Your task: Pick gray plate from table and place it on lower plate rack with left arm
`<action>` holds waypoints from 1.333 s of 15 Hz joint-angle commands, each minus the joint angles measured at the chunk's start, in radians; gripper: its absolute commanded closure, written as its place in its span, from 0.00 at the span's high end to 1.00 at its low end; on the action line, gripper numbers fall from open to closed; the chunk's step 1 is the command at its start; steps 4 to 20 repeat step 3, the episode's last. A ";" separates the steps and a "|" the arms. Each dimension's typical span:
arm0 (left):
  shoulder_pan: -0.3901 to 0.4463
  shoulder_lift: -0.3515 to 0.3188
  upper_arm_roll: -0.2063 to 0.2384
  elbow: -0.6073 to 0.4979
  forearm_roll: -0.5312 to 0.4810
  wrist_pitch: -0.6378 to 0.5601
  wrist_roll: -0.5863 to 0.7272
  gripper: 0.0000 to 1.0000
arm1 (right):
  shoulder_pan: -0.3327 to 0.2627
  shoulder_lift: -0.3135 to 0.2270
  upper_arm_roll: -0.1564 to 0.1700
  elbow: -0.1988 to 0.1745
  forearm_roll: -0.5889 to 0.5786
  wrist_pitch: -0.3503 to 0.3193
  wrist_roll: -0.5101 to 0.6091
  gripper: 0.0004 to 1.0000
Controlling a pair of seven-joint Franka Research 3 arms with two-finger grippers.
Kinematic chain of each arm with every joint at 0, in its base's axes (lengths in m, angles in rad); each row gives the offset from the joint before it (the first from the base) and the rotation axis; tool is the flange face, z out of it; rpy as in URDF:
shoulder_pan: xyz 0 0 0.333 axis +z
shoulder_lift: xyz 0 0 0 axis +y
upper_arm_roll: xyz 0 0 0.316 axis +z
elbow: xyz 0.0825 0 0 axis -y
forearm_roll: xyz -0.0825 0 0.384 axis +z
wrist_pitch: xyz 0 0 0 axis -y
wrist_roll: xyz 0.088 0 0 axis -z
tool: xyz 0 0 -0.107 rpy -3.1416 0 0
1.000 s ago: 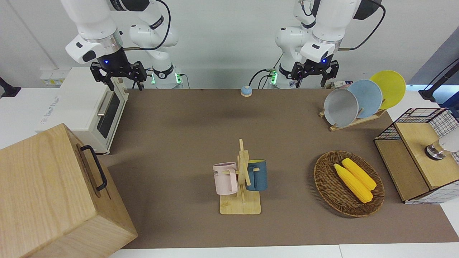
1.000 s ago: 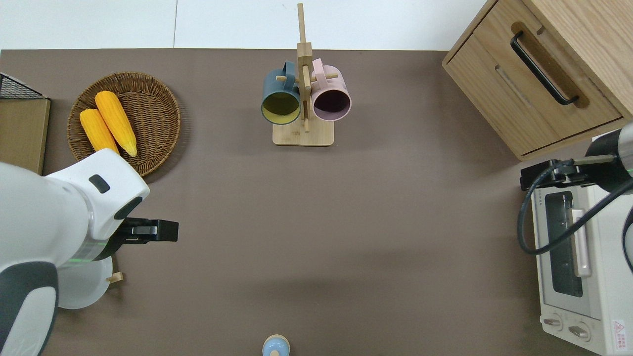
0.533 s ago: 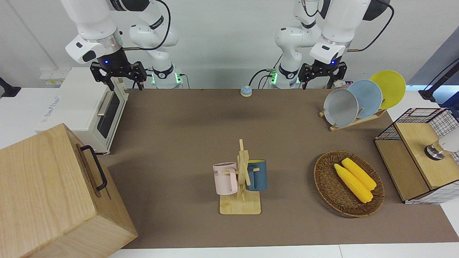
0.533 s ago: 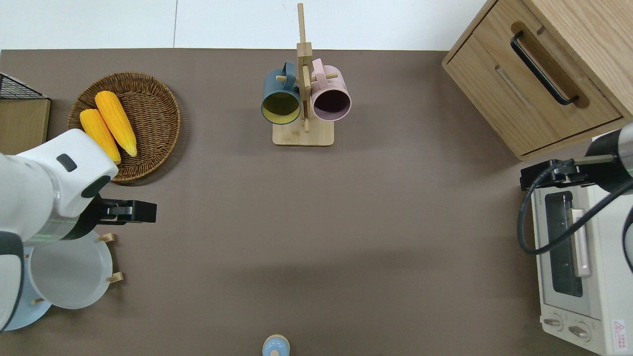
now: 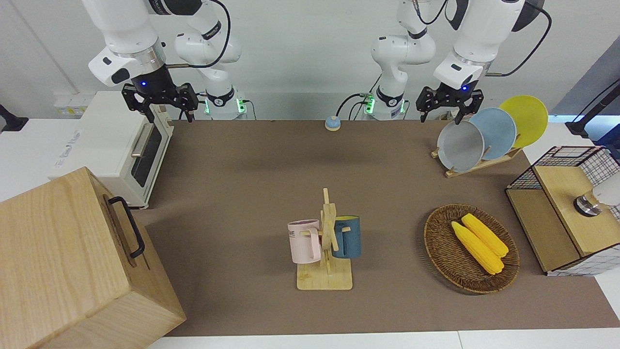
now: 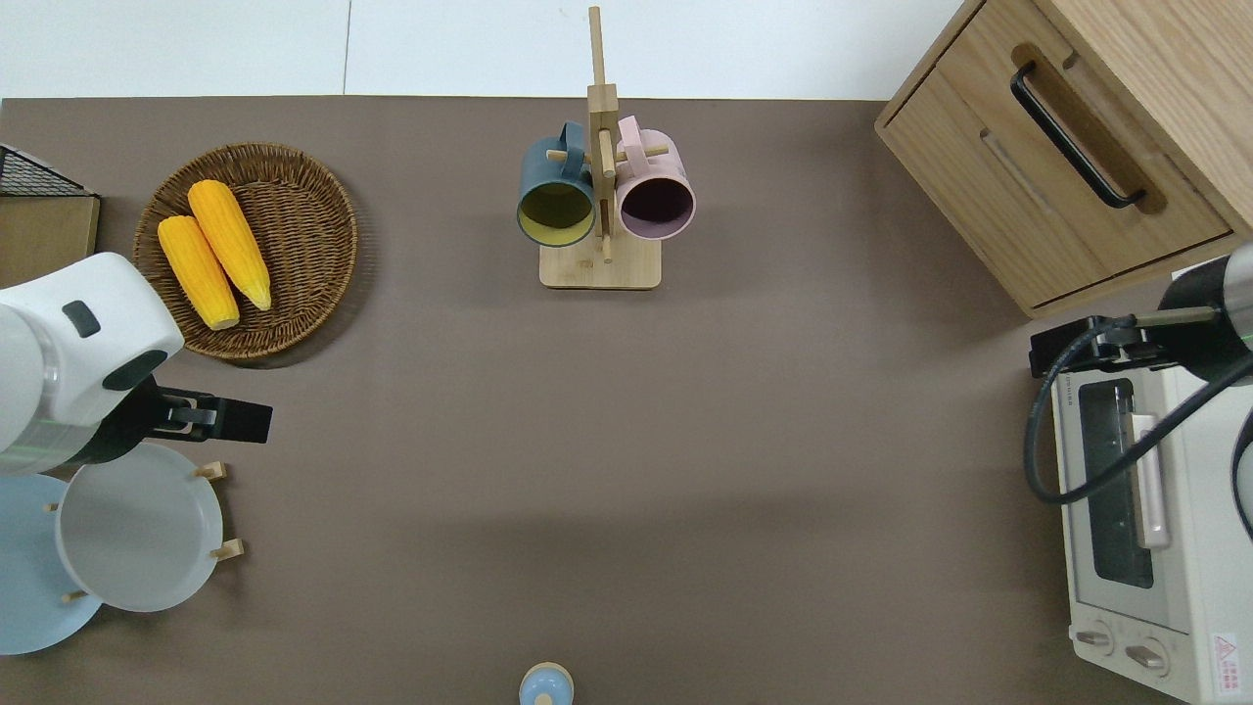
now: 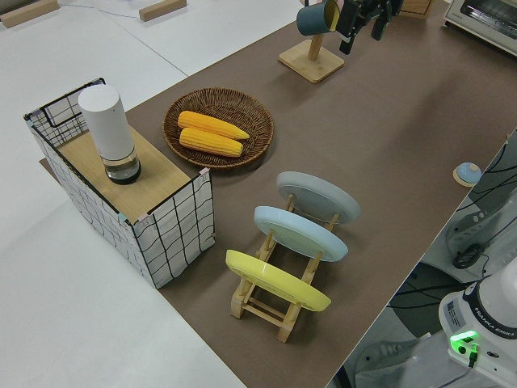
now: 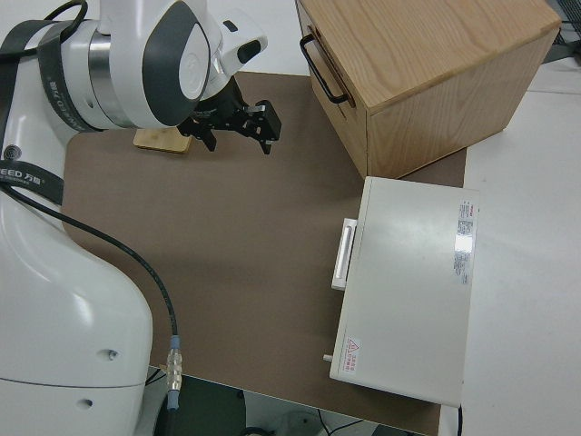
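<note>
Room: we see a white wall rising past the robots' edge of the tabletop (image 5: 242,160), which has a matte brown cover and white edges.
Wooden cabinet (image 5: 72,261): the largest thing we see, at the corner farthest from the robots toward the right arm's end, its black handle facing the middle of the tabletop.
Toaster oven (image 5: 114,145): white, on the right arm's end edge, nearer to the robots than the cabinet.
Wire crate (image 5: 566,208): at the left arm's end edge, with a wooden top and a white cylinder standing on it.
Wicker basket (image 6: 245,250): near the edge farthest from the robots, beside the crate, holding two yellow corn cobs (image 6: 210,250).
Mug stand (image 5: 327,242): midway along the edge farthest from the robots, with a pink mug and a dark blue mug hung on it.
Lower plate rack (image 7: 279,279): light wood, at the corner nearest the robots toward the left arm's end.
Gray plate (image 5: 460,145): we find it standing tilted in the rack's slot that is farthest from the robots, with a light-blue plate (image 5: 495,133) next and a yellow plate (image 5: 525,120) last.
Left hand (image 5: 449,102): high over the tabletop, clear of the gray plate; its fingers are spread apart and hold nothing.
Right arm: parked, its hand (image 5: 160,99) empty with fingers apart.
</note>
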 commanded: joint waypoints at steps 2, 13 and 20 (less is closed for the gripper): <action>-0.026 0.010 0.031 0.023 -0.008 -0.007 0.005 1.00 | 0.007 0.000 -0.006 0.006 0.003 -0.001 0.004 0.98; -0.026 0.010 0.031 0.022 -0.008 -0.009 0.008 1.00 | 0.007 0.000 -0.006 0.006 0.003 -0.001 0.004 0.98; -0.026 0.010 0.031 0.022 -0.008 -0.009 0.008 1.00 | 0.007 0.000 -0.006 0.006 0.003 -0.001 0.004 0.98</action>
